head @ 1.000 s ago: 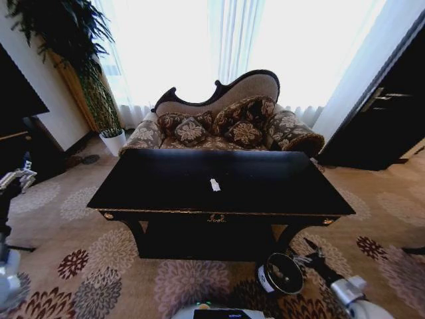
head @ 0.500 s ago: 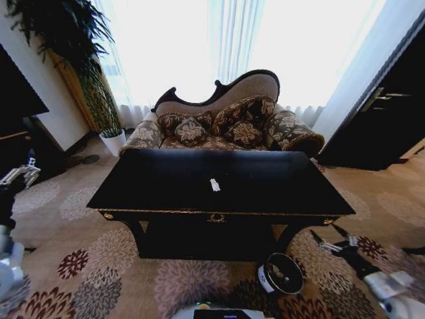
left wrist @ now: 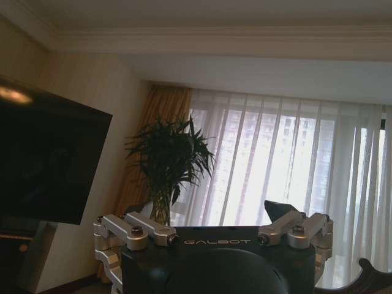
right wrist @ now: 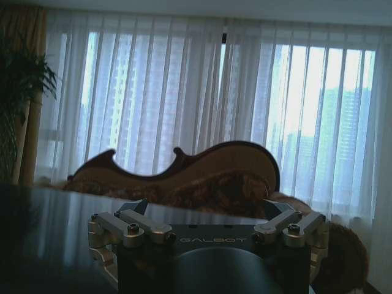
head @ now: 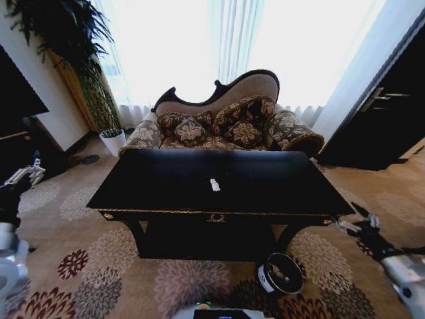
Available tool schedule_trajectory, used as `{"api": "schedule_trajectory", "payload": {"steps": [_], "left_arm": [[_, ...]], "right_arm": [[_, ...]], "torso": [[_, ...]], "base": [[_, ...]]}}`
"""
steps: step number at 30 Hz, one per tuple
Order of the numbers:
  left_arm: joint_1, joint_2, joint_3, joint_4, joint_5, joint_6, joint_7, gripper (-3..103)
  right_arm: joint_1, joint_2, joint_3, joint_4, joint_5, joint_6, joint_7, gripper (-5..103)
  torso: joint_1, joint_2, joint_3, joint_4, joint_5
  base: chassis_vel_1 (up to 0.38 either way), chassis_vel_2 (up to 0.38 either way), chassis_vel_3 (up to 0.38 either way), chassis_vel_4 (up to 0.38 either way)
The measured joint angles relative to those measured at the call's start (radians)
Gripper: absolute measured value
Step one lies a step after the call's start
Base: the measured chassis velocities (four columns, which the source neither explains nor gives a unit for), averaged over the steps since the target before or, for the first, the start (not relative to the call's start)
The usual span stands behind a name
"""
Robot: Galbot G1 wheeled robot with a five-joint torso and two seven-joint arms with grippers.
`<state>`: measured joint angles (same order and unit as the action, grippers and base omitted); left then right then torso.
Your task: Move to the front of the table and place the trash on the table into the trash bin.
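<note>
I stand facing the long front side of the table [head: 166, 183], a glossy black rectangle with gold trim and a gold emblem at the middle of its front apron. I use the table as the landmark for everything else.

On the tabletop, a little toward its front edge and near the middle of its length, lies one small white scrap [head: 214, 185]. It sits alone on the dark surface.

The trash bin [head: 280, 274], small, round and dark with a white mark on its side, stands on the patterned carpet [head: 133, 279] in front of the table, below its front right part and near the right front leg. Its open top faces up.

My right gripper [head: 355, 220] hangs in the air just off the table's front right corner, a little higher than the tabletop, with its fingers spread apart and nothing between them. It touches neither the table nor the bin.

My left gripper [head: 23, 174] is held up well off the table's left end, above the carpet, also with its fingers apart and holding nothing.

Behind the table stands a curved-back sofa [head: 226, 119] with patterned cushions, and off the table's far left corner a white plant pot [head: 113, 141] holds a tall plant.
</note>
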<state>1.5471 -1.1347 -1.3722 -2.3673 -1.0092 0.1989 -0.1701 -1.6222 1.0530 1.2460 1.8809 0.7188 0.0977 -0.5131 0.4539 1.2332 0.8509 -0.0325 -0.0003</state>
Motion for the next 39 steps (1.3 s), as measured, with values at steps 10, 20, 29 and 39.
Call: {"api": "schedule_trajectory", "payload": {"steps": [10,20,29,39], "left_arm": [[0.038,-0.009,-0.047,-0.039,-0.019,0.000,-0.001,100],[0.059,0.027,-0.029,-0.055,0.001,0.000,-0.002,100],[0.094,0.027,-0.024,-0.080,0.013,0.007,-0.006,100],[0.097,0.034,-0.021,-0.092,0.013,0.011,-0.009,100]], "right_arm": [[0.122,-0.094,-0.167,0.220,0.094,-0.172,0.264,100],[0.254,-0.149,-0.422,0.376,0.068,-0.259,0.501,100],[0.423,-0.236,-0.672,0.408,0.116,-0.329,0.668,100],[0.539,-0.359,-0.827,0.410,0.138,-0.356,0.705,100]], "torso": [[0.000,0.000,0.000,0.0001,-0.0001],[0.000,0.000,0.000,0.0000,0.0000],[0.000,0.000,0.000,0.0001,0.0001],[0.000,0.000,0.000,-0.0001,0.0002]], "base": [[0.000,0.000,0.000,0.000],[0.000,0.000,0.000,0.000],[0.000,0.000,0.000,0.000],[0.000,0.000,0.000,0.000]]}}
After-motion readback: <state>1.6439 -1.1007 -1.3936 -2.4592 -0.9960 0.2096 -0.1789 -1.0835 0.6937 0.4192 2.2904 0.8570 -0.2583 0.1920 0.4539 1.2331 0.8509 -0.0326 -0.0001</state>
